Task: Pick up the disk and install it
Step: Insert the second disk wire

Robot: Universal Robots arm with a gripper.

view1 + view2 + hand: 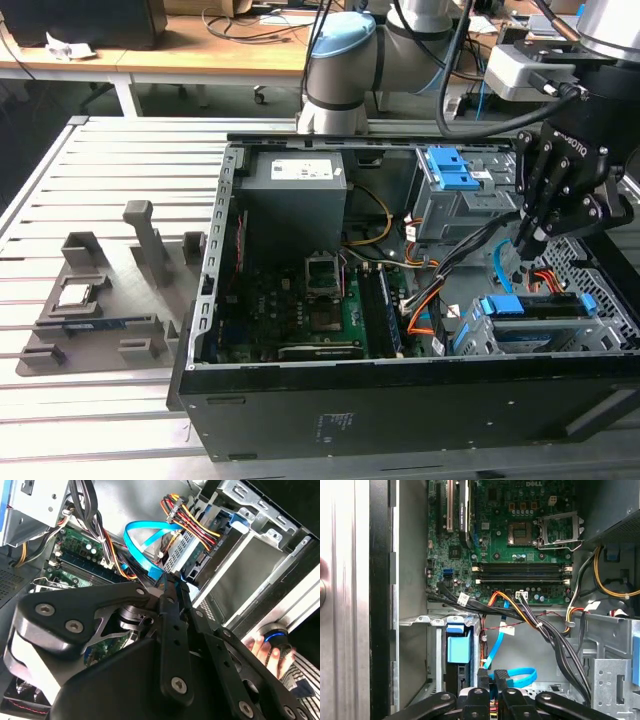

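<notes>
**A:** Where does the disk (pixel 535 318) sit?

**B:** Low in the grey cage (pixel 478 338) at the exterior view's right corner of the open case (pixel 400 410), with its blue rails showing. It looks seated or close to it, though I can't judge whether it is fully home. The fingers (pixel 533 228) hang just above it, drawn together, with nothing visible between them.

**A:** So what worries you?

**B:** Mostly the cables. The blue ribbon cable (pixel 497 262) loops right beside the fingertips, and in the first wrist view it curls just behind them. Any sideways travel could hook it and drag its plug out. The orange and black bundle (pixel 425 300) runs close by too.

**A:** And the disk itself?

**B:** If it is sitting skewed on its rails, a push from closed fingers could jam it or bend the cage.

**A:** Anything outside the case?

**B:** In the second wrist view, a person's hand (pixel 261 647) rests by the case's edge, near the arm. A quick swing that way could strike it.
</notes>
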